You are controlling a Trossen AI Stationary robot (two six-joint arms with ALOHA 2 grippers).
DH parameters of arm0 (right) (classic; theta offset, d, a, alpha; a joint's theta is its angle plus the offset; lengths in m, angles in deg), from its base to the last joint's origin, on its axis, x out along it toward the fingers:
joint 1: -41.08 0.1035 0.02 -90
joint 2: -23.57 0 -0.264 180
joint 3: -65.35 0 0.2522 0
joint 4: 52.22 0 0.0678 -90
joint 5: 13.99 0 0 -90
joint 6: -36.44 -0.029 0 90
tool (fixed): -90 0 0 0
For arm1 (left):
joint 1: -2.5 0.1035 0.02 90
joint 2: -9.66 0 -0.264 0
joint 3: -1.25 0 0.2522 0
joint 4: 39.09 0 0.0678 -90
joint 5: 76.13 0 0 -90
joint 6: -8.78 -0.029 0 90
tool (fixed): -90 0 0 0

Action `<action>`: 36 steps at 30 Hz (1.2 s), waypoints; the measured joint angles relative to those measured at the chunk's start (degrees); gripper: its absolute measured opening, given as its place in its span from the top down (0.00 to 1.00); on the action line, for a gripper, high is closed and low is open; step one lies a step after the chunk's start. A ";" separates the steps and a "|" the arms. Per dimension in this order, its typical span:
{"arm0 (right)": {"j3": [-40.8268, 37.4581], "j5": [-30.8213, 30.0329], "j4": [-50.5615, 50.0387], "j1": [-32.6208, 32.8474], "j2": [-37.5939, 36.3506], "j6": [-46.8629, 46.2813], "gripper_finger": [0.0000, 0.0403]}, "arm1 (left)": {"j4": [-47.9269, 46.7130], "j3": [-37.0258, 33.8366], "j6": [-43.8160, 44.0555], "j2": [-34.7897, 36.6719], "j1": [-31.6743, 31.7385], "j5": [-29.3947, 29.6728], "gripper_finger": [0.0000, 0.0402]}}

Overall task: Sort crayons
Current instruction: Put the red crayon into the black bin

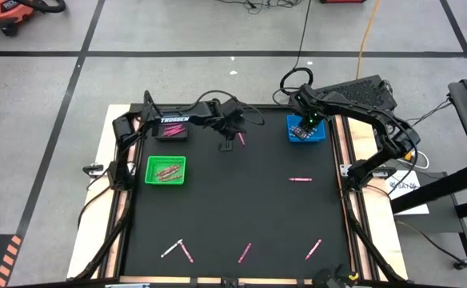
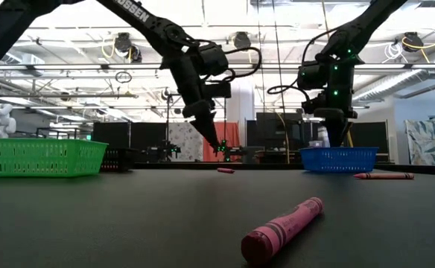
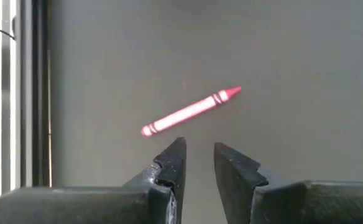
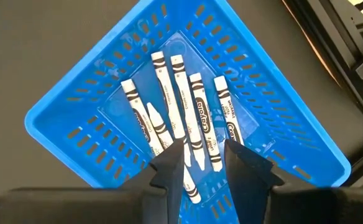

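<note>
Pink paper-wrapped wax crayon [image 3: 191, 111] under the left arm lies flat on the black counter [image 1: 233, 208], near the far edge, clear of the trays. Expect it light, stiff but snappable, round so it may roll, and the wrapper gives decent friction. Best pinch is across the wrapped barrel at mid-length, not the bare tip.

Left end effector [image 3: 199, 158] hangs just above that crayon, fingers parted by a narrow gap, empty, nothing touching. The crayon sits diagonal to the finger gap in the left wrist view, so my guess is the wrist needs some rotation before descent.

Right end effector [image 4: 203, 155] hovers over the blue slotted plastic basket [image 4: 82, 102] at the far right of the counter, fingers slightly apart and holding nothing. White crayons with black lettering [image 4: 180, 102] lie side by side in the basket bottom.

The green slotted plastic basket [image 1: 150, 178] on the left holds pink crayons. More loose pink crayons [image 1: 245, 253] are scattered along the near edge, with one [image 1: 299, 179] mid-right.
</note>
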 joint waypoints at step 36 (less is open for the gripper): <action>0.02 15.06 14.76 9.10 -0.02 -11.50 0.75 | -10.89 1.27 39.00 12.70 2.84 9.58 0.78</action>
